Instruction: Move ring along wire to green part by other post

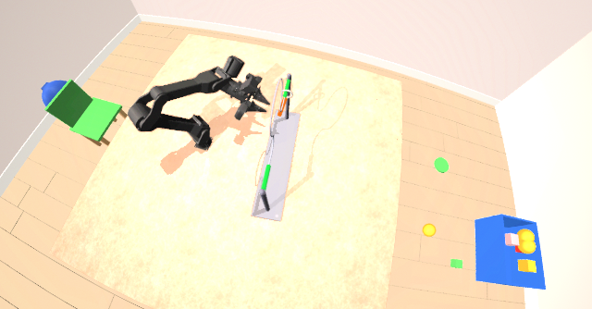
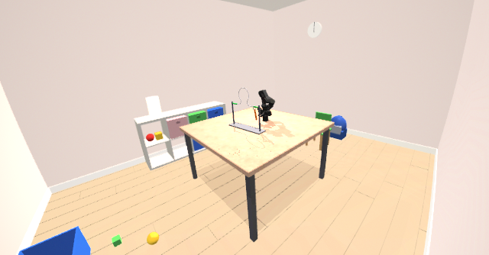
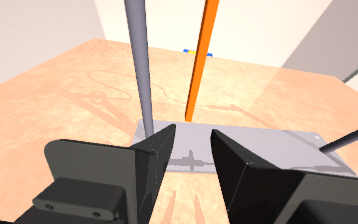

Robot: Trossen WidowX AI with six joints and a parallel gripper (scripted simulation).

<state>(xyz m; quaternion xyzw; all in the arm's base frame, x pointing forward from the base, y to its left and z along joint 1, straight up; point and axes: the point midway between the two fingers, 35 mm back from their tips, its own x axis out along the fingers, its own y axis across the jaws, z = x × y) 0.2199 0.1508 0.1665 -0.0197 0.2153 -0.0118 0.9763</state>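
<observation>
The white ring (image 1: 287,93) hangs around the green part (image 1: 288,86) (image 2: 255,107) of the wire beside the upper post (image 1: 288,111) (image 2: 260,122) (image 3: 139,65) in the top view. Its orange handle (image 1: 282,106) (image 2: 255,114) (image 3: 199,65) hangs down, slightly tilted. My gripper (image 1: 268,107) (image 3: 193,131) is partly open and empty. Its fingertips are short of the handle, which stands beyond the gap in the wrist view. The other green part (image 1: 266,177) (image 2: 234,103) is beside the other post (image 1: 265,201) (image 2: 233,114) (image 3: 350,137). Contact of the ring with the wire is too small to tell.
The thin grey wire rises in a tall loop (image 2: 243,88) between the green parts, close to the gripper's side in the top view. The posts stand on a grey base plate (image 1: 282,161) (image 3: 285,145) on the table (image 1: 342,207) (image 2: 229,140).
</observation>
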